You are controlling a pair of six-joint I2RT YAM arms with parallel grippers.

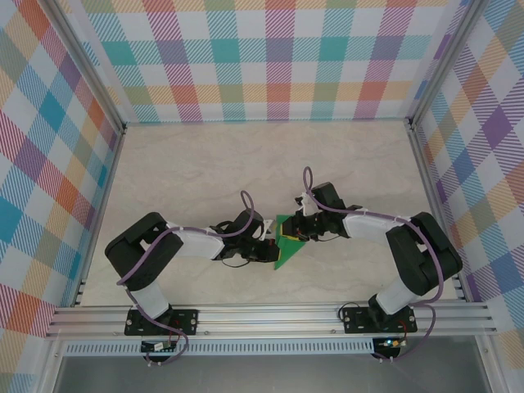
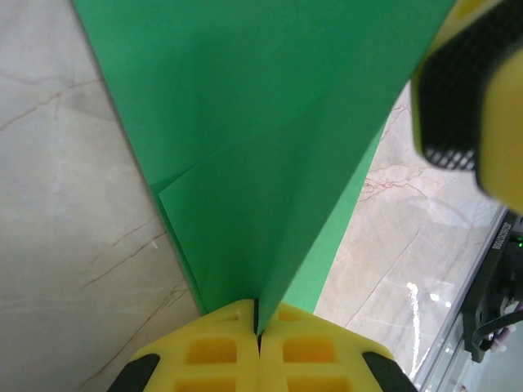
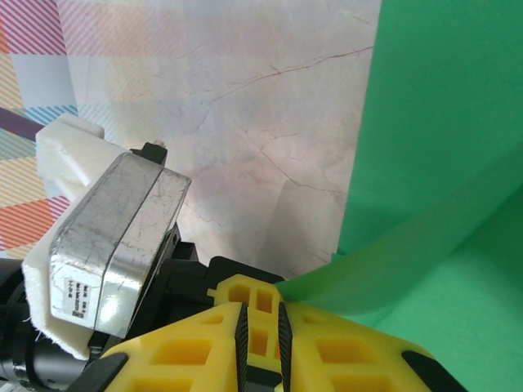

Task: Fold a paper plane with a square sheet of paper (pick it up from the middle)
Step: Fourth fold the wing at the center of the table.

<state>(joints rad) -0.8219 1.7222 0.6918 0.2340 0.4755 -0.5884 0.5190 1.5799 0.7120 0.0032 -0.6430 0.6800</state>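
Writing: a small white sticker [image 3: 72, 292] is sitting on the scuffed silver module [image 3: 114, 237] in my right wrist view (print too small to read). In my left wrist view a dark part [image 2: 500, 261] at the right border is carrying pale lettering, too blurred to make out. The green sheet of paper [image 2: 261, 163] is showing plain green.

My left claw [image 2: 258, 328] is clenching: both yellow fingers are meeting on the sheet's folded edge and gripping it. Creases are running diagonally across the green above the grip.

My right claw [image 3: 260, 318] is standing with its jaws a narrow slit apart. A curled green flap is reaching the tip of one finger. I cannot tell whether the paper is being pinched or merely touched (the contact is hiding behind the finger).

Cut off: the sheet is running past the top border in both wrist views, so its outline is not showing whole there. From above, my two wrists are covering parts of it, and a pointed green patch is showing between them.

Position: the sheet is sitting between my claws, in the near half of the table [image 1: 205, 172], about midway between its left and right edges.

Surface and room: the tabletop is looking pale beige with thin marble veins. Plaid pastel walls [image 1: 270, 57] are enclosing three sides. An aluminium rail [image 1: 270, 319] is running along the near edge.
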